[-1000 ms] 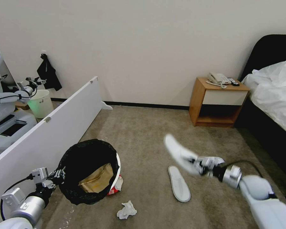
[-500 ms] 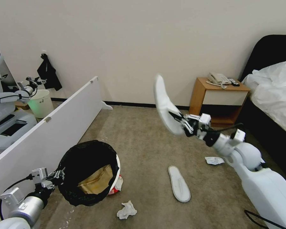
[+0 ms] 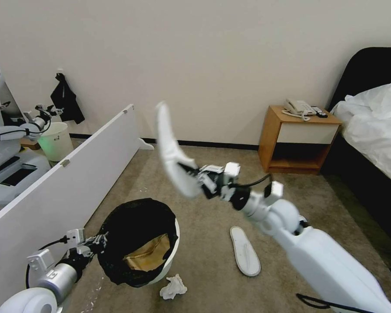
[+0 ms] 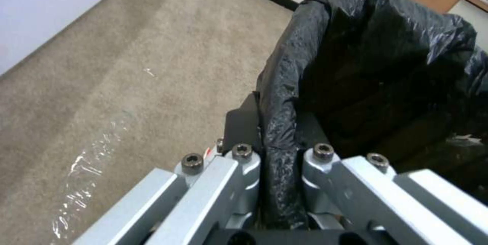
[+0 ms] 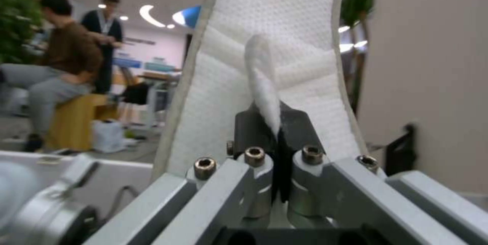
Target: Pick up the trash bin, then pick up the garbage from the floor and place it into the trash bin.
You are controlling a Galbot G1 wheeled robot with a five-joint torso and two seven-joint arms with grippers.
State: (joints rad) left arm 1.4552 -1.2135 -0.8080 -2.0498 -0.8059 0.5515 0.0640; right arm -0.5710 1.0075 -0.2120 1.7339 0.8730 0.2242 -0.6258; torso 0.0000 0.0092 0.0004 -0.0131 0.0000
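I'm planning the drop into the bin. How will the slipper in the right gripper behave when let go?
Probably light and thin: the right gripper holds the slipper upright by a small pinched fold. It curves along its length, so likely floppy. Being long, it may catch on the bin rim.

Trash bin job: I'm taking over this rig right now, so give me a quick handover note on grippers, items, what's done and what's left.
Left gripper: shut on the black-lined rim of the trash bin, held low at the robot's left.
Right gripper: shut on a white slipper, raised in the air above and beyond the bin.
Done: tan paper is already inside the bin.
Left: drop the held slipper in, then collect the second slipper and the crumpled tissue from the carpet floor.
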